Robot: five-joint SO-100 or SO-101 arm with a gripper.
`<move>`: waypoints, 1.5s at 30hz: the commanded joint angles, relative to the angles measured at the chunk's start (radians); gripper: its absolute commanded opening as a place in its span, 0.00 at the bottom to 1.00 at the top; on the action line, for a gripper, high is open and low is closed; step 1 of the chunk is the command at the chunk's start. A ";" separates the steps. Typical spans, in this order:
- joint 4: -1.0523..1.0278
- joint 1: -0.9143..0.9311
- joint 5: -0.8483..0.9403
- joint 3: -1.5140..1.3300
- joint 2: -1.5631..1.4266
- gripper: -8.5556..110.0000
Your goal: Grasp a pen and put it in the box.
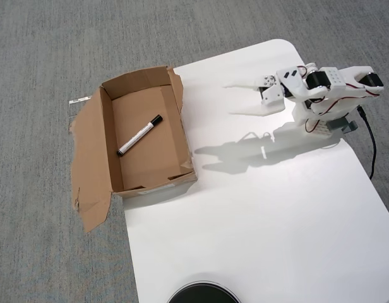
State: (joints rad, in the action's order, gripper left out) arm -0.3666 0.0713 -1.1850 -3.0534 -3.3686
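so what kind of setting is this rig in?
Likely a hobby or office setup: grey carpet, a white table under the arm, and a torn cardboard box holding the pen.

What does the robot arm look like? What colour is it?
The arm is mostly white plastic with black motor blocks at its joints. Thin red and black wires loop along it, and a black cable trails away. Its gripper has two long, pointed white fingers.

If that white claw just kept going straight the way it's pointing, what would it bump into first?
The claw points left in the overhead view, open and empty. Straight ahead, the first thing is the near wall of the cardboard box, where the pen lies. Its height is hard to judge from above, so it might pass over the wall.
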 commanded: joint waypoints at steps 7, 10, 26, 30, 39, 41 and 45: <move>0.006 -0.013 -0.010 -0.136 -0.061 0.27; 0.003 -0.031 -0.010 -0.136 -0.061 0.27; 0.000 -0.022 0.237 -0.134 -0.061 0.27; 0.000 -0.018 0.547 -0.134 -0.061 0.27; 0.002 -0.028 0.825 -0.134 -0.061 0.27; 0.002 -0.031 0.823 -0.134 -0.061 0.27; 0.002 -0.031 0.821 -0.136 -0.061 0.27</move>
State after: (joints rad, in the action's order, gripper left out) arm -0.3666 0.0453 -0.3720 -3.1608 -3.3686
